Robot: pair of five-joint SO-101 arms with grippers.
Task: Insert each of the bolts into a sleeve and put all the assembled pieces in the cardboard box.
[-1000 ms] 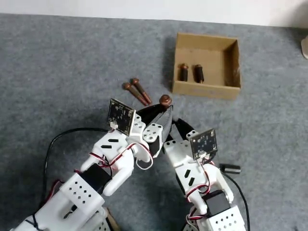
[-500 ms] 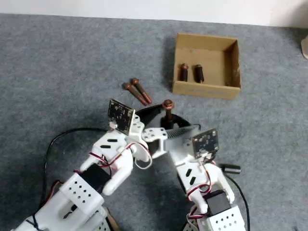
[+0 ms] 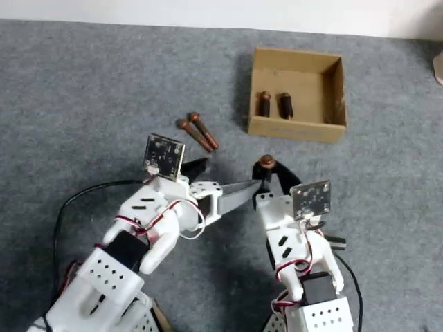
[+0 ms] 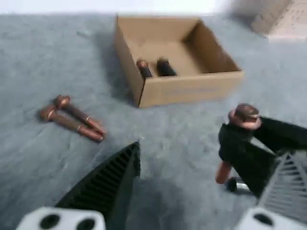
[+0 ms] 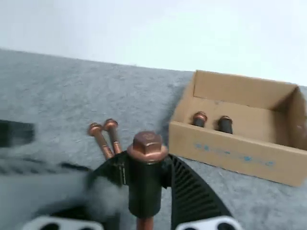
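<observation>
Grey carpet [image 3: 83, 83] runs to a white wall [image 3: 208, 10]; right pincer [image 5: 144, 191] grips a sleeved bolt [image 5: 147, 147], left pincer [image 3: 232, 174] gapes wide.

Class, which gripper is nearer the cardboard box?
Right. The right gripper, holding a sleeved bolt, sits just short of the cardboard box; the left gripper, open, lies farther off.

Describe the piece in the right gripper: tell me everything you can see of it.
The piece is a copper-coloured metal bolt pushed through a black sleeve. Its flanged hex head sits on top of the sleeve, and the shank end pokes out below. It stands roughly upright, clamped at the sleeve between the fingers of the right gripper, just short of the near wall of the box.
</observation>
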